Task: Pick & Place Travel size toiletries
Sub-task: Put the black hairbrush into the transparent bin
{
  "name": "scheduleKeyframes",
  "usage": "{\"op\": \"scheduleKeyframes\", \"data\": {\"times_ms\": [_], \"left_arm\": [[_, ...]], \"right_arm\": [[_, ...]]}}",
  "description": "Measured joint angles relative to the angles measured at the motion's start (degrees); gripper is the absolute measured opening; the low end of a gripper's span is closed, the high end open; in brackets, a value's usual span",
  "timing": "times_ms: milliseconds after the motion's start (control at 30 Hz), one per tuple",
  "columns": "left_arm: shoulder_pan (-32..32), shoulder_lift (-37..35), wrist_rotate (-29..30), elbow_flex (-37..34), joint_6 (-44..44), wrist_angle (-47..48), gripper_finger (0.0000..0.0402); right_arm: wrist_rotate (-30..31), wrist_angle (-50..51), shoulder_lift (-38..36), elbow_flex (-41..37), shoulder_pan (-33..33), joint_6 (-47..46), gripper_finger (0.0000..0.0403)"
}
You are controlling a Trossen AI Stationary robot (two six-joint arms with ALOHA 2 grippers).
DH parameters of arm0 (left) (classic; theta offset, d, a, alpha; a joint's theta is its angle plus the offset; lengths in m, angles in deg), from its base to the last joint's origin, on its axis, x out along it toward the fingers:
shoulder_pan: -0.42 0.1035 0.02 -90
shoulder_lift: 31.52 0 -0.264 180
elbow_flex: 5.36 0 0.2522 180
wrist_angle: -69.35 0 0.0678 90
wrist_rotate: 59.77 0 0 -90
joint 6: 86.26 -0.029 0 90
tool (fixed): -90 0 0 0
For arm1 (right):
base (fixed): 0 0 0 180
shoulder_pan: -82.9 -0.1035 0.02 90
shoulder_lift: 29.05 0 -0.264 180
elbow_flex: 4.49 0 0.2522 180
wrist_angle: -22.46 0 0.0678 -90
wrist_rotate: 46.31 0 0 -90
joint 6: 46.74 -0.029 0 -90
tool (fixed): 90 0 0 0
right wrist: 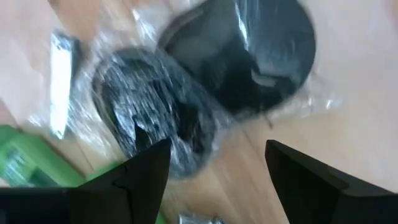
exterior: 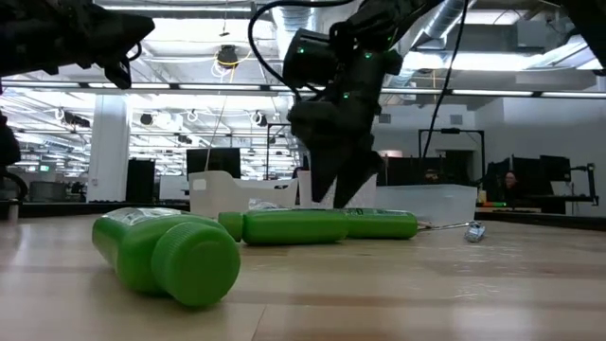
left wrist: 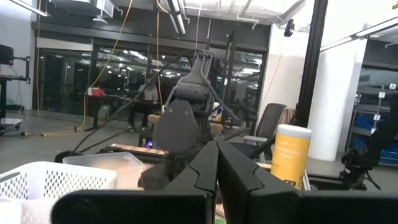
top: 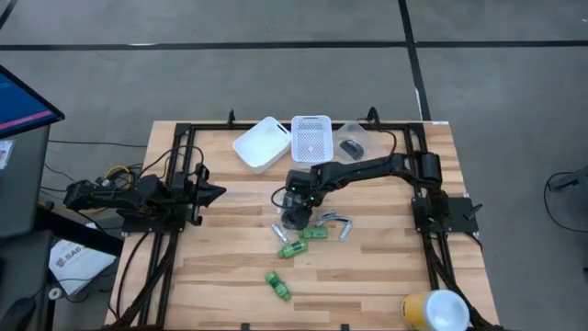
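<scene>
The high view looked down at an angle on most of the table (top: 367,276). The low view sat at tabletop height, close behind a green bottle (exterior: 170,254). The right wrist view looked steeply down at two black items in clear plastic, near table centre, shared with the high view.

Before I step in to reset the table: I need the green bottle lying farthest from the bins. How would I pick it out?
Start at the two white bins at the table's far edge and come straight toward the near edge. Past the right gripper and the clutter beneath it, one green bottle lies alone on bare wood, apart from the other green bottles.
</scene>
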Motion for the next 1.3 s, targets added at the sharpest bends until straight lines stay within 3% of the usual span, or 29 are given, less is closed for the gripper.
{"op": "scheduleKeyframes", "data": {"times_ms": [433, 567, 733, 867, 1033, 1300], "left_arm": [[-0.02, 1.33, 0.01, 0.0, 0.0, -0.18, 0.0002], [-0.02, 1.33, 0.01, 0.0, 0.0, -0.48, 0.0002], [0.0, 1.3, -0.01, 0.0, 0.0, -0.46, 0.0002], [-0.01, 1.3, 0.01, 0.01, 0.0, -0.53, 0.0002], [-0.02, 1.3, -0.01, 0.0, 0.0, -0.7, 0.0002], [-0.02, 1.3, -0.01, 0.0, 0.0, -1.03, 0.0002]], "right_arm": [[-2.07, -3.21, 2.54, -0.1, -0.91, 1.41, 0.0246], [-5.09, -3.2, 2.54, -0.1, -0.78, 2.77, 0.0189], [-5.07, -3.54, 2.54, -0.1, -0.81, 3.36, 0.0094], [-5.06, -3.58, 2.54, -0.1, -0.71, 3.86, 0.0045], [-4.92, -3.69, 2.54, -0.1, -0.66, 5.02, 0.0006], [-4.92, -3.34, 1.71, -0.1, -0.3, 5.02, 0.0001]]}}
